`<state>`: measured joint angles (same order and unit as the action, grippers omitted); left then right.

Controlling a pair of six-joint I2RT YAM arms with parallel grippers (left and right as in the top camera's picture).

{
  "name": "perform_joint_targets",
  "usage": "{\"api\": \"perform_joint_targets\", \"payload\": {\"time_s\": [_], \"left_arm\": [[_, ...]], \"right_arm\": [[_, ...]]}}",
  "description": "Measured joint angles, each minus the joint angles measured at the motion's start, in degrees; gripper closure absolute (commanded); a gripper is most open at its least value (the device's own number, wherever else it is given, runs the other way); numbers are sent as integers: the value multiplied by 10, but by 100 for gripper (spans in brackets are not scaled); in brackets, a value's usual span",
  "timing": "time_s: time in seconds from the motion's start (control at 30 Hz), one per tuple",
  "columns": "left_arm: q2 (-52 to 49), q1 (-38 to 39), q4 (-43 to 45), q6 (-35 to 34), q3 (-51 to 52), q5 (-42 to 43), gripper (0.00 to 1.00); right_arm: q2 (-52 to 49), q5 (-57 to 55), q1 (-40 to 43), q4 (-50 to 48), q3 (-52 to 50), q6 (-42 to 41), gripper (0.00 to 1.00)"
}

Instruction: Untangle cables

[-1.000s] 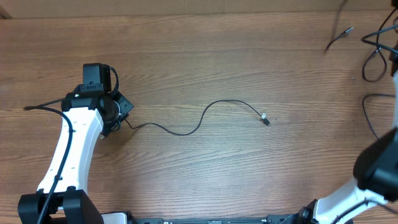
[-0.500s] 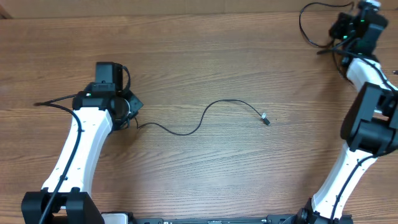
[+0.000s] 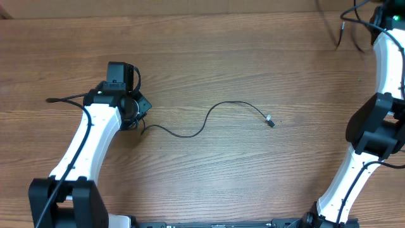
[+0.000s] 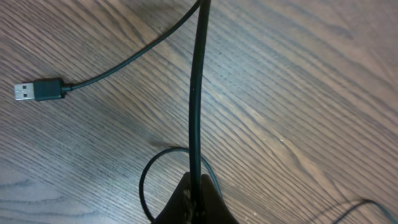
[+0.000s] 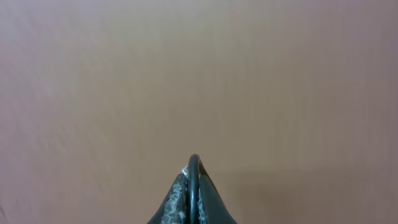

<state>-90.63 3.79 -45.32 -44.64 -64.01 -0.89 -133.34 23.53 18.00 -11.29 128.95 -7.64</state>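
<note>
Jaws of left gripper [image 4: 198, 191] and right gripper [image 5: 193, 179] each clamped on cables [image 4: 198, 93]; right one's cable mostly hidden.

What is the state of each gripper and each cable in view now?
left gripper: shut on left cable.
right gripper: shut on right cable.
centre cable: slack, curved on the table, small plug end free.
USB plug: flat on the table, plugged into nothing.
</note>
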Motion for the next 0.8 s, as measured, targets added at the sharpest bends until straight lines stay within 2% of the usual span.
{"api": "perform_joint_targets", "payload": {"time_s": [0.2,0.33,0.47,0.63,0.67,0.7,0.73,0.8], "left_arm": [[-49,0,4,0,0,3,96],[-79,0,5,0,0,15,96],[-92,0,6,0,0,36,96],[-93,0,12,-1,0,68,96],[-93,0,15,-2,0,77,96],[-93,0,16,-2,0,82,96],[-93,0,18,-2,0,88,96],[-93,0,23,-2,0,100,96]], "right_arm": [[4,-57,0,77,8,16,96],[-16,-109,0,96,3,30,96],[-61,-146,3,113,3,35,96],[-142,-163,7,197,1,22,96],[-158,-164,7,221,-2,17,92],[-166,-164,7,233,-5,15,83],[-175,-163,7,249,-9,9,64],[-183,-164,7,278,-15,5,9]]}}
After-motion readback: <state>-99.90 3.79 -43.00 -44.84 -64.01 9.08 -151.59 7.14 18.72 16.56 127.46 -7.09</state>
